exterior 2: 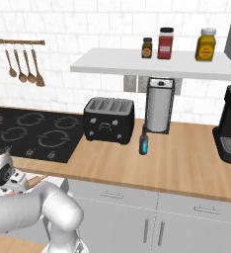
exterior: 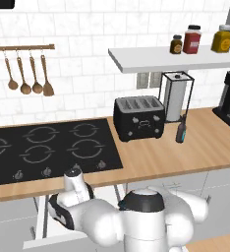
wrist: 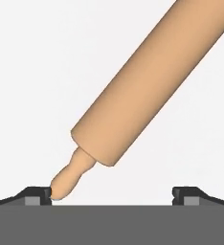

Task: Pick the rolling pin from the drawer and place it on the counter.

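**Claw poised over the rolling pin in the drawer**

The claw (wrist: 112,194) hangs wide open and empty inside the drawer (exterior: 41,224), not yet lined up for a grip. The rolling pin (wrist: 147,86) lies on the drawer's pale bottom, slanting across the hand view, one knob just beside one fingertip; whether they touch is unclear. Its far end is cut off. The counter (exterior 2: 186,163) waits above.

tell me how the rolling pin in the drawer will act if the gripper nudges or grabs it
The rolling pin is a smooth round cylinder lying on the drawer's flat floor, so it would probably roll if nudged. It looks like rigid wood. Its knob sits off-centre by one fingertip, so closing there could pivot it.
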